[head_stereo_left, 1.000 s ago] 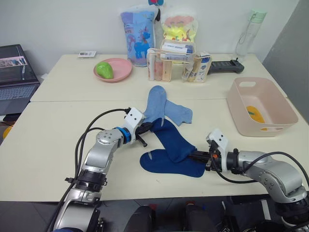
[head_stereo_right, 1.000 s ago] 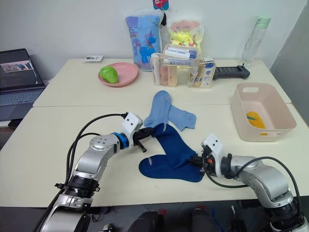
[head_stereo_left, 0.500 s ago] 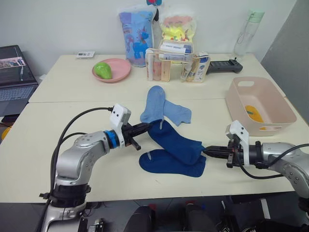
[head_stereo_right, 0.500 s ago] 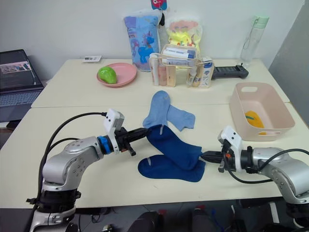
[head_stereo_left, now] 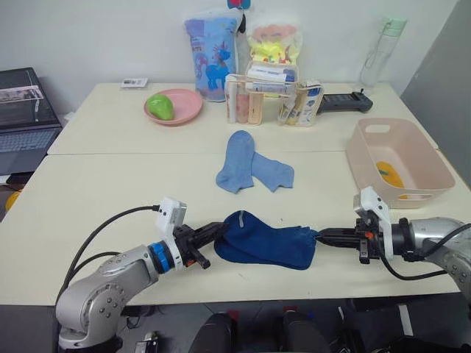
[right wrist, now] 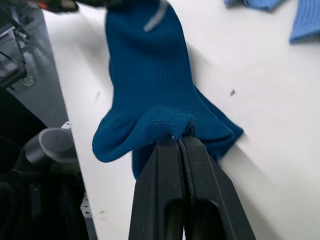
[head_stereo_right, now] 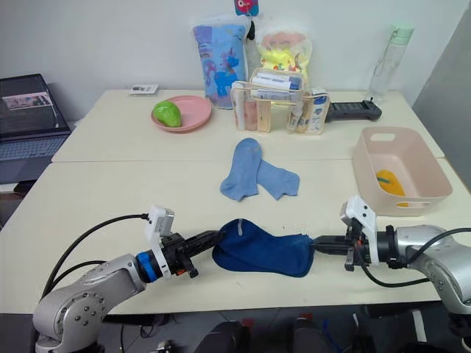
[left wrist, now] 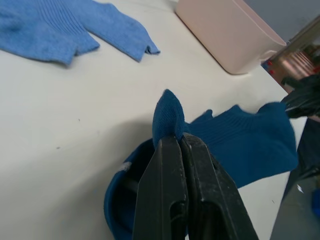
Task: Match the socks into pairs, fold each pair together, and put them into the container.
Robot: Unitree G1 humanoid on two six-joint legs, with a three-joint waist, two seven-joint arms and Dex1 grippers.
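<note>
Since the earlier frames the two dark navy socks (head_stereo_left: 266, 241) have gone from a crossed, overlapping heap near the middle of the worktop (head_stereo_left: 96, 191) to one stacked, stretched band close to the front edge. The left arm has drawn back toward the front left and the right arm out toward the right edge.

The left pincer (head_stereo_left: 218, 231) is clenched on the left end of the navy socks; the left wrist view shows its two black fingers (left wrist: 170, 180) pressed together over a pinched-up fold of navy knit. The socks' long axis runs left to right, roughly parallel to the front edge, with the rounded end pointing to the robot's left and the ribbed end to its right. The right pincer (head_stereo_left: 321, 237) is clenched on that right end, its fingers closed on a bunched navy edge in the right wrist view.

Behind the navy band, near the middle of the worktop, the two light blue socks (head_stereo_left: 252, 170) lie flat and overlapping in a shallow V, unmoved. Toward the right edge stands the container (head_stereo_left: 425, 170), a pale pink basin, well apart from the navy socks, with a mustard yellow sock (head_stereo_left: 388, 173) lying in its bottom.
</note>
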